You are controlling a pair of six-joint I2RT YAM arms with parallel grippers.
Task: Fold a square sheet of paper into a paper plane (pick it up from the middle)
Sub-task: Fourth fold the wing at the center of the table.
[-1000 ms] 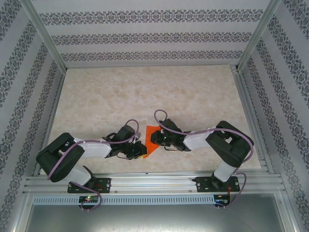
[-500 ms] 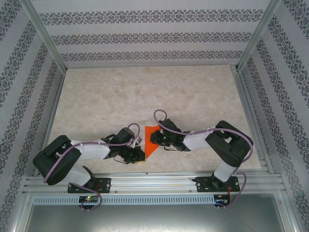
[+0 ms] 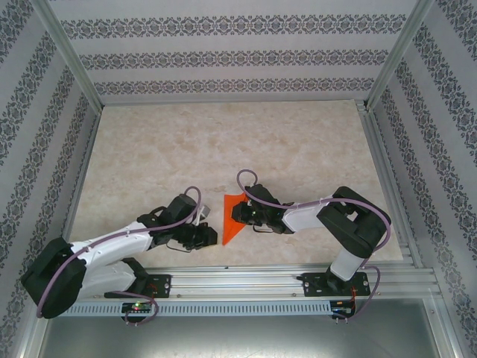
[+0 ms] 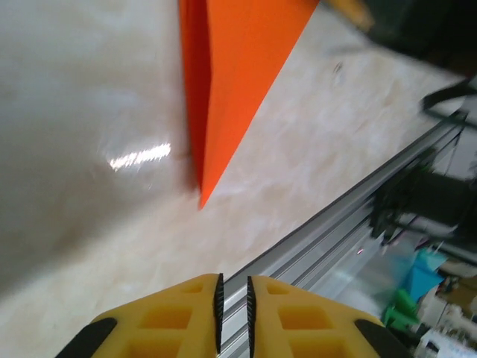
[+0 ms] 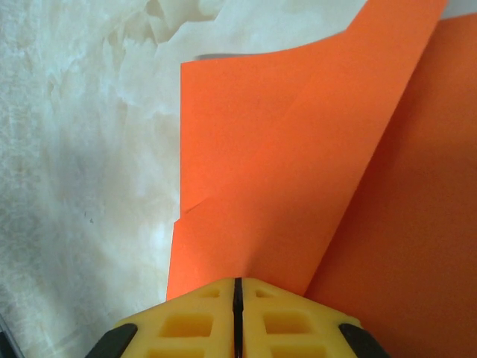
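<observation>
- Left claw (image 4: 233,292) slightly open, empty, just beside the folded orange paper (image 4: 232,82) (pointed tip nearest it).
- Right claw (image 5: 238,289) pressed together over the paper, which lies on the desk (image 3: 223,142).

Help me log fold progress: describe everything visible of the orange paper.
The paper is thin, plain, bright orange-red and matte, already folded into a narrow triangle whose point faces the near edge of the marbled table it lies on. The right wrist view shows overlapping layers with a straight crease. The right hand, fingers closed, sits at its wide end; whether it pinches a layer is unclear. The left hand, slightly open, is apart from the tip.
</observation>
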